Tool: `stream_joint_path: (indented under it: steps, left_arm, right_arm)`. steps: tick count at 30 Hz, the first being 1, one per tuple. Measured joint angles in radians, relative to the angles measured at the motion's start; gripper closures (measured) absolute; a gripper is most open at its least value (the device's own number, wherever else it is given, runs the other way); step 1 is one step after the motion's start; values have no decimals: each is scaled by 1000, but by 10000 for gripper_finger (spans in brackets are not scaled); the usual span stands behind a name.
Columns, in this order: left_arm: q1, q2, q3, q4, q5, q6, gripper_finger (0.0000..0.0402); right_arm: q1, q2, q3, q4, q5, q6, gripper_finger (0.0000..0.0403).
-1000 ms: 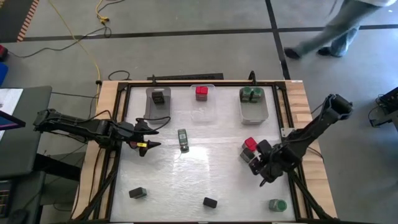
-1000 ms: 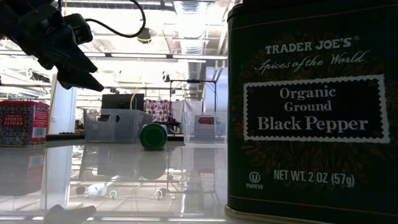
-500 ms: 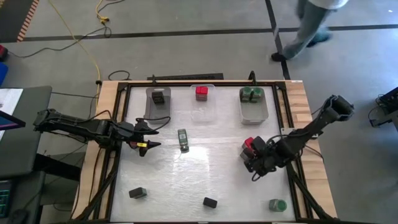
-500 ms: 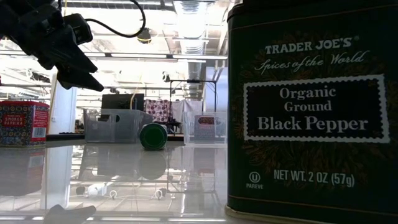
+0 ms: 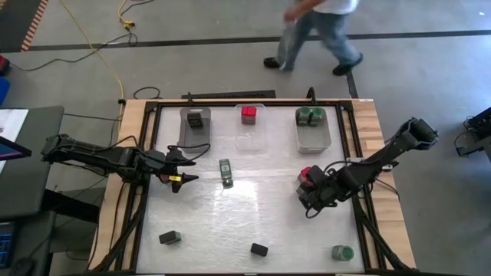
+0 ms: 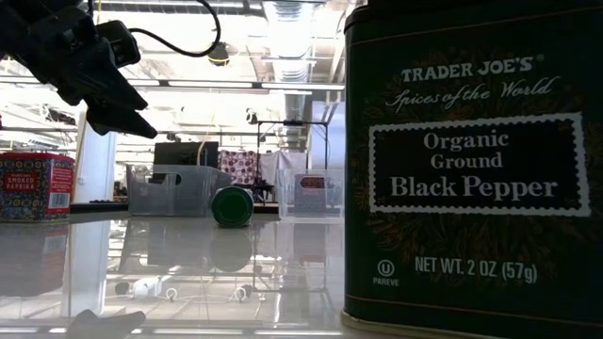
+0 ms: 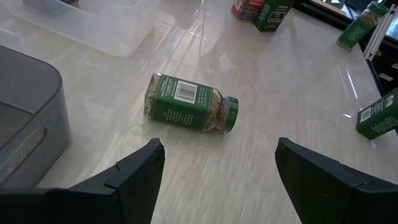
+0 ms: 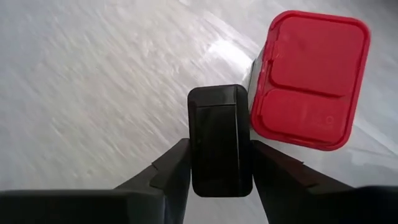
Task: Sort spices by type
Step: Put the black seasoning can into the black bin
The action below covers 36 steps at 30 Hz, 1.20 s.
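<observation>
Sitting clamped between the right pincer's [image 8: 221, 163] fingers, black box [image 8: 220, 140] just beside red box [image 8: 309, 78].

Bright, even overhead light. Glare streaks on the glossy table [image 5: 230, 222]; ceiling strip lights [image 6: 283, 38] mirror in it, low view. Black pepper tin [image 6: 471, 160] sharp, room behind hazy. Person [image 5: 318, 31] motion-blurred. Soft shadows under jar [image 7: 189, 112].

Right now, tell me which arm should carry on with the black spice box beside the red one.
Right. The right gripper already has the black spice box between its fingers, next to the red box. The left gripper is open across the table, facing a lying green-lidded jar.
</observation>
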Motion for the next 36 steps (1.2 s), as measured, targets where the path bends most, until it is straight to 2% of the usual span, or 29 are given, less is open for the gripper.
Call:
stream_joint_path:
  steps: [4, 9, 22, 28, 36]
  left_arm:
    - [0, 0, 0, 0, 0, 0, 107]
    - [0, 0, 0, 0, 0, 0, 107]
    - [0, 0, 0, 0, 0, 0, 107]
    - [0, 0, 0, 0, 0, -7, 107]
    - [0, 0, 0, 1, 0, -11, 107]
  right_arm:
    - [0, 0, 0, 9, -9, -7, 222]
    - [2, -1, 0, 25, -52, -94, 221]
    - [1, 3, 0, 28, -57, -135, 227]
    - [-1, 5, -2, 114, -60, -176, 243]
    - [-59, 10, -2, 158, -63, -255, 248]
